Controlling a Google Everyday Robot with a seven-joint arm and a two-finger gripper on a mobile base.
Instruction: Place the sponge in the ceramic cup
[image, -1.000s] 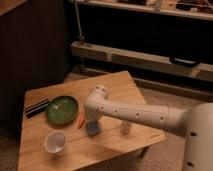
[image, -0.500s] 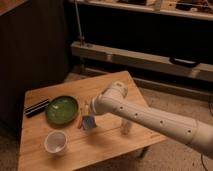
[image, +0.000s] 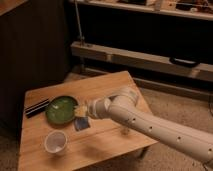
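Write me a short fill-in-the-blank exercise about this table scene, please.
1. The gripper, high over the wooden table, holds the ____ sponge.
2. The sponge hangs next to the round ____ plate.
3. Of the plate and the white cup, the ____ stands nearer the camera.

Missing words: blue; green; cup.
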